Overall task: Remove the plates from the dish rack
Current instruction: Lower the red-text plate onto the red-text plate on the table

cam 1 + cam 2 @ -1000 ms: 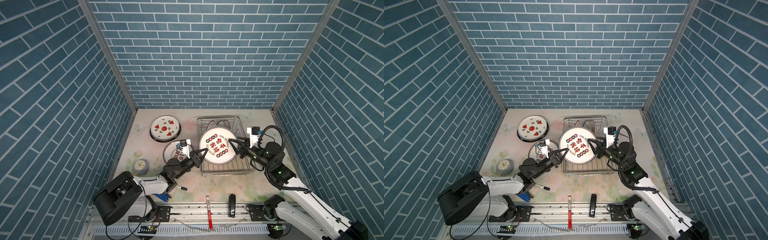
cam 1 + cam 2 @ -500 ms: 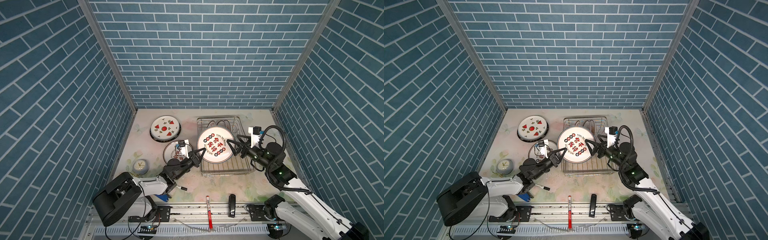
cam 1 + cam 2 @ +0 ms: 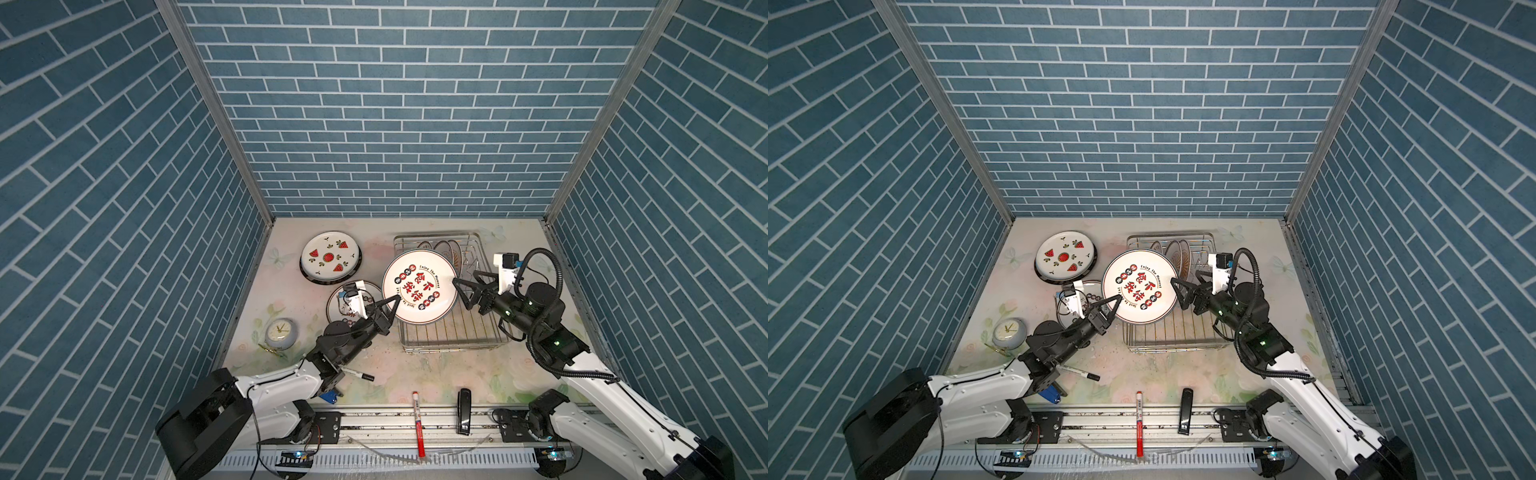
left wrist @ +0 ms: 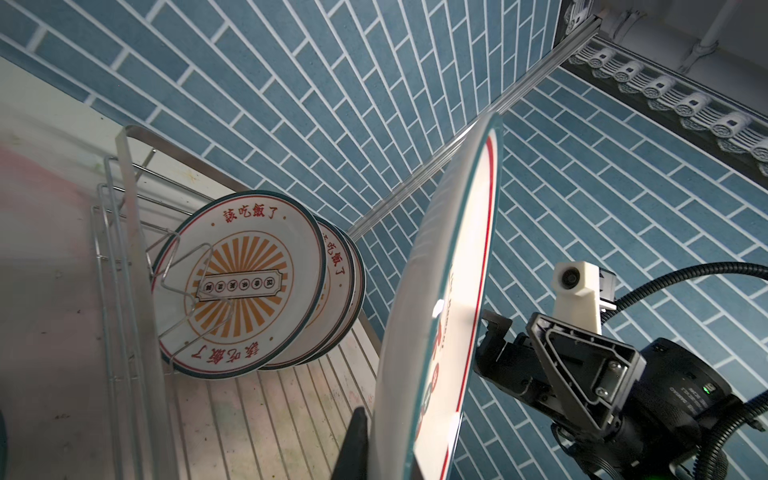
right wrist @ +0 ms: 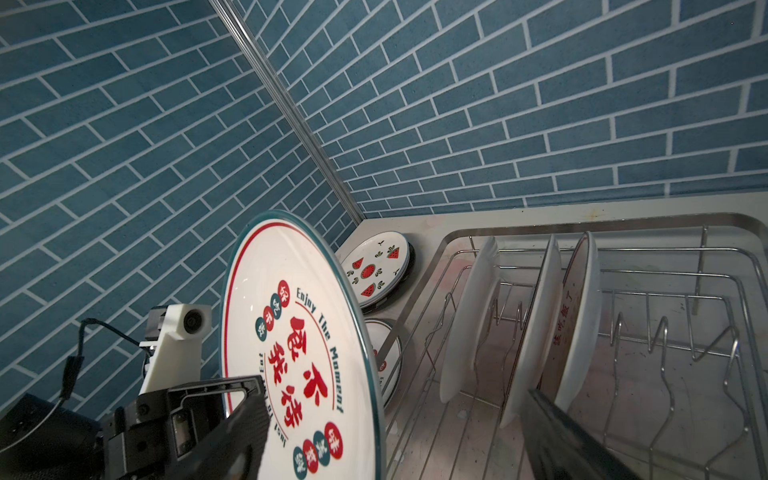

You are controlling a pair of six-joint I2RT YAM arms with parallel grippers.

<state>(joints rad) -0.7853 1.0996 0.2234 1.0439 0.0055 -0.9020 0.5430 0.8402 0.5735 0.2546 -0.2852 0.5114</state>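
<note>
Red-character plate (image 3: 419, 286) up in the air over the near-left part of the dish rack (image 3: 451, 334), tilted, printed face turned up and toward the right. Round, so no long axis. Seen almost edge-on in the left wrist view (image 4: 449, 316), face showing at a slant in the right wrist view (image 5: 295, 353). Print tilted in both top views. Clamped at its near-left rim by the left gripper (image 3: 393, 300), fingers pressed together on the edge. Right gripper (image 3: 464, 277) at the right rim with jaws spread wide; touching or just clear, cannot tell.

Rack's long axis running near to far. Three more plates (image 3: 443, 249) standing on edge at its far end, side by side among the prongs, leaning. Closest of them to the left wrist camera: orange sunburst plate (image 4: 237, 286), face toward that camera. Rest of the wire floor bare, from those plates to the near rim.

Left of the rack, flat on the table (image 3: 415, 374): watermelon plate (image 3: 330, 257) at the far left, and a second flat plate (image 3: 334, 306) just near of it, partly hidden under the left gripper. Small clock (image 3: 280, 332) near the left wall. Black pen (image 3: 358, 375) beside the left arm. Red marker (image 3: 418, 419) and a black bar-shaped thing (image 3: 463, 411) at the near edge. Open table near of the rack, and a narrower strip right of it beside the right arm.
</note>
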